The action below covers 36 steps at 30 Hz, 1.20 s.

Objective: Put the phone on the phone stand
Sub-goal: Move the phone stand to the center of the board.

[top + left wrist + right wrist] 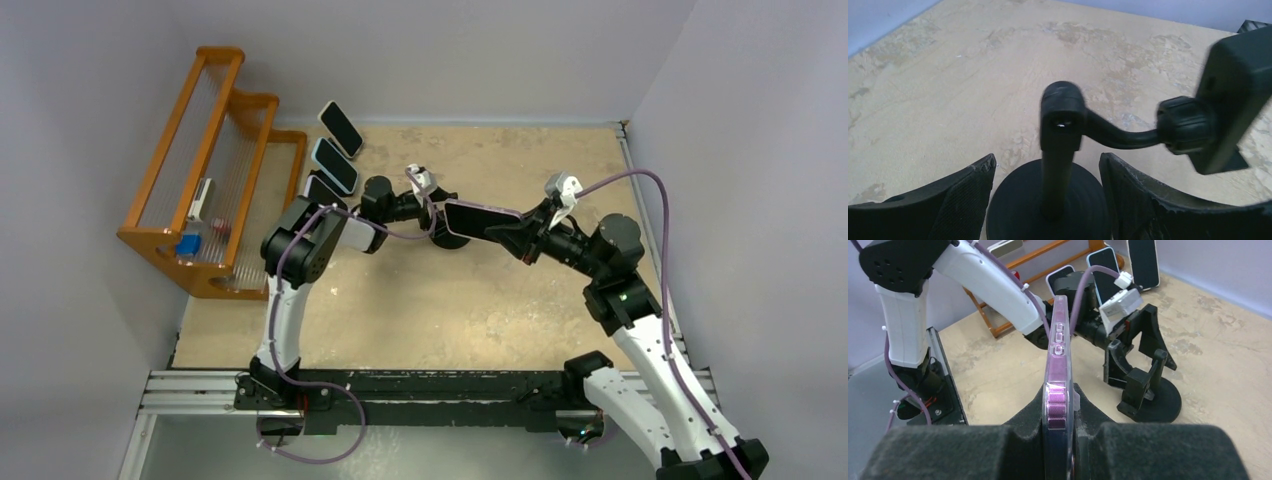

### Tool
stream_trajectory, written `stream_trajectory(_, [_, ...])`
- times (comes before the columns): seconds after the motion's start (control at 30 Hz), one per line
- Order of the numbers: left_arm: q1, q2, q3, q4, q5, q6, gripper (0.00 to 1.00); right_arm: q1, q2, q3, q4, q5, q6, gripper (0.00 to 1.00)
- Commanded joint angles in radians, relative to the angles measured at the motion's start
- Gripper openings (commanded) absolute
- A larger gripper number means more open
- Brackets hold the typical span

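Phone [1057,340] gripped edge-on — phone stand [1140,385] near

Soft even light, faint shadows, phone stand [1062,125] slightly blurred up close

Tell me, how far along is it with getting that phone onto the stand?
Done: the purple-cased phone is picked up, clamped edge-on in the right gripper. In hand: the left gripper stands open around the post of the black round-based phone stand, apart from it. Left: setting the phone into the stand's black cradle, which holds nothing yet.
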Motion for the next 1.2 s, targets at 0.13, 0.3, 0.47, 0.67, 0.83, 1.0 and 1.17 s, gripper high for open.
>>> stream_trajectory(0.13, [0.000, 0.114, 0.203, -0.089, 0.037, 0.000, 0.66, -0.002, 0.023, 0.081, 0.065, -0.049, -0.032, 0.00])
stream_trajectory(0.3, [0.025, 0.182, 0.357, -0.275, 0.212, 0.019, 0.22, -0.002, 0.036, 0.055, 0.090, -0.042, -0.051, 0.00])
stream_trajectory(0.47, [0.092, 0.167, 0.361, -0.341, 0.400, 0.056, 0.00, -0.001, 0.061, -0.017, 0.259, -0.090, -0.060, 0.00])
stream_trajectory(0.67, [0.148, 0.130, 0.408, -0.686, 0.572, 0.285, 0.00, 0.000, 0.242, -0.146, 0.725, -0.155, 0.048, 0.00])
stream_trajectory(0.83, [0.170, 0.102, 0.328, -0.531, 0.580, 0.206, 0.00, 0.000, 0.426, -0.097, 0.654, -0.085, 0.041, 0.00])
stream_trajectory(1.0, [0.178, 0.108, 0.273, -0.365, 0.516, 0.110, 0.00, 0.000, 0.431, -0.174, 0.843, 0.003, 0.115, 0.00])
stream_trajectory(1.17, [0.178, 0.142, 0.261, -0.255, 0.495, 0.027, 0.00, 0.003, 0.548, -0.135, 0.936, -0.067, 0.130, 0.00])
